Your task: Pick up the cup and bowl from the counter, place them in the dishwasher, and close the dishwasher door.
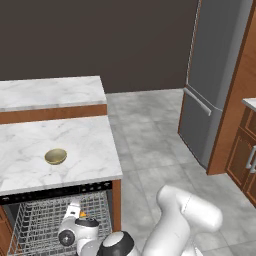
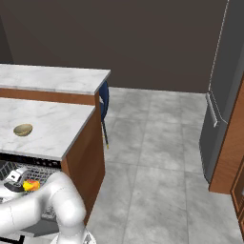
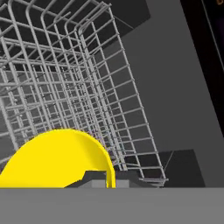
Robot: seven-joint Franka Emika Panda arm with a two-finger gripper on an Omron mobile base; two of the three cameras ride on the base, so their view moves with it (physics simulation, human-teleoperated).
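The yellow cup (image 3: 57,159) hangs above the dishwasher's grey wire rack (image 3: 65,87), and its wall stands between the tips of my gripper (image 3: 111,177), which is shut on it. From the base, the cup (image 2: 31,185) shows as a yellow-orange spot at my hand, over the rack (image 1: 35,225). The same cup (image 1: 82,215) peeks out beside the gripper (image 1: 75,209). The olive-tan bowl (image 1: 55,156) sits upright on the marble counter (image 1: 80,140), well above and behind my hand. The black control strip (image 1: 60,191) runs under the counter's edge. The dishwasher door is open, partly in view under the rack.
A higher marble slab (image 1: 50,92) stands behind the counter. The tall grey fridge (image 1: 210,85) and wood cabinets (image 1: 245,150) are to the right across open tile floor. A blue chair (image 2: 104,102) is tucked at the counter's far side.
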